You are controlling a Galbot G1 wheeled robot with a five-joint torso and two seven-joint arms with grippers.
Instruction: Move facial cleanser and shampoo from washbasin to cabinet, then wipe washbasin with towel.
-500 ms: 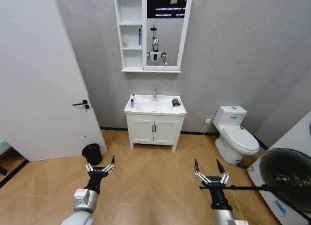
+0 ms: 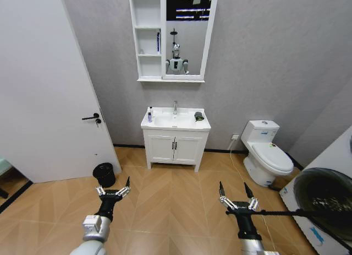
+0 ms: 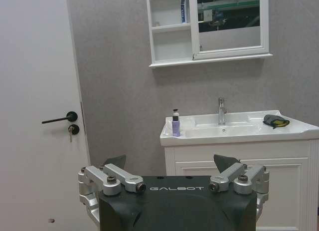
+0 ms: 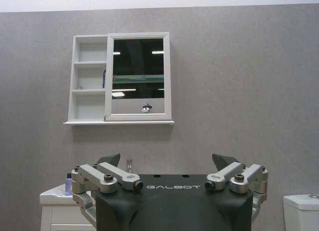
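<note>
Both claws agape, washbasin (image 2: 175, 120) afar

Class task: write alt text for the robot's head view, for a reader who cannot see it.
Both grippers, left gripper and right gripper, hang open and empty over a wooden floor, well short of the washbasin at the far grey wall. A small bottle stands on its left side, the towel lies on its right; the cabinet hangs above, a toilet to the right.

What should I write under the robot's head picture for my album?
Both grippers, left gripper and right gripper, open, facing the washbasin across the floor.
</note>
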